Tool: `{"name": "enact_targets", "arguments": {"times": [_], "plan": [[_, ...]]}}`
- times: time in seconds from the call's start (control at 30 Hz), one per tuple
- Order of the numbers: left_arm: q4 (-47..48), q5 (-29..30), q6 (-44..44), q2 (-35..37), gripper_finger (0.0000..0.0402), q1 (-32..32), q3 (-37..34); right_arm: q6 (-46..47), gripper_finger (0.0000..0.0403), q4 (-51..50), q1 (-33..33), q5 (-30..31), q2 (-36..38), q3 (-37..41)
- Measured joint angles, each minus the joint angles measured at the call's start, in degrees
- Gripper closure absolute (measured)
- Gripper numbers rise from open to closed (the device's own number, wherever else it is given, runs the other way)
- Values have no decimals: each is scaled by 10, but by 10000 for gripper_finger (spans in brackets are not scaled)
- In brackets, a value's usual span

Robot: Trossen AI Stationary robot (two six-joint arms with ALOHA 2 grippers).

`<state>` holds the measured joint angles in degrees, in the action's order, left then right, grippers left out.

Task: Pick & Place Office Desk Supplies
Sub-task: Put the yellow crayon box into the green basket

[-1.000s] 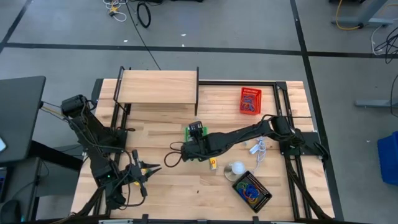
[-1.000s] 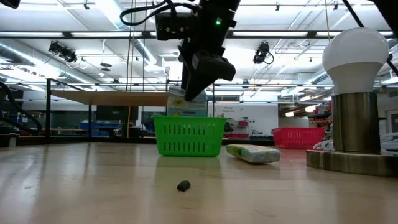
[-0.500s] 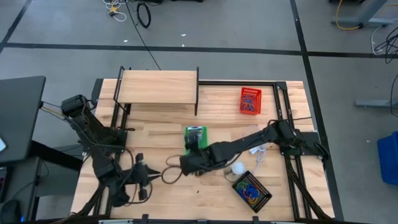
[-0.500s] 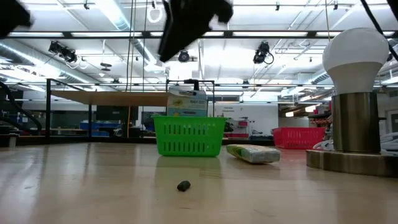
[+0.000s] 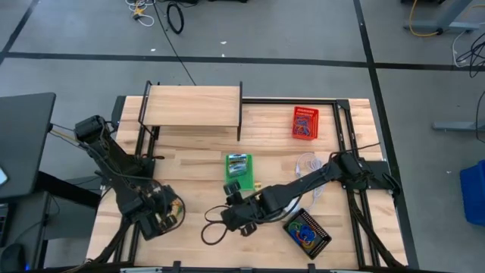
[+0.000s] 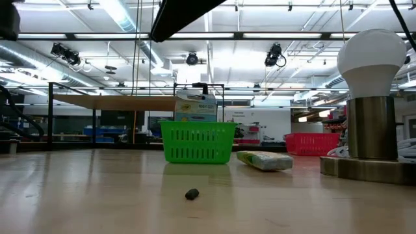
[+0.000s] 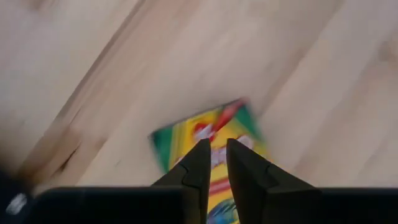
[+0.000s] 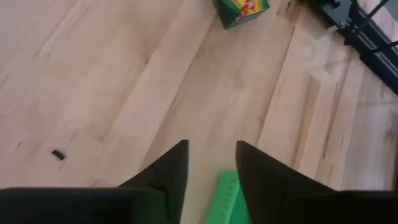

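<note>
Crayon box (image 7: pixel 214 134) lies on the desk below the left gripper's (image 7: pixel 213 149) jaws. Right gripper (image 8: pixel 211 155) jaws gape empty over the desk (image 8: pixel 124 81); another box (image 6: pixel 195 107) stands upright in the green basket (image 6: pixel 197 142).

We see a red mesh basket (image 5: pixel 305 123) near the counter's (image 5: pixel 189 159) far edge, beside a raised wooden shelf (image 5: pixel 192 105).
</note>
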<state>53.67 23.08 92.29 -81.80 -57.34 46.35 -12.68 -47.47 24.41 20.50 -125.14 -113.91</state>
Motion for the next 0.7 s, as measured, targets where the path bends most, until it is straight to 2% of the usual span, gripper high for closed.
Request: {"name": "enact_targets", "arguments": {"times": [0.1,0.2,0.27,0.53,0.6,0.7], "plan": [[29,-34,20,0,364,0,0,1,303,-12,6,0,0,0],[55,-61,32,0,392,0,0,4,364,-26,11,-1,0,0],[70,-83,41,0,396,0,0,3,392,-40,16,-1,0,0],[73,-174,63,-1,398,0,-18,-4,398,-42,36,-1,0,0],[34,-196,63,-1,399,4,-40,-5,396,-42,41,-1,0,0],[-75,-223,60,-1,399,13,-81,-7,398,-43,47,-1,0,0]]}}
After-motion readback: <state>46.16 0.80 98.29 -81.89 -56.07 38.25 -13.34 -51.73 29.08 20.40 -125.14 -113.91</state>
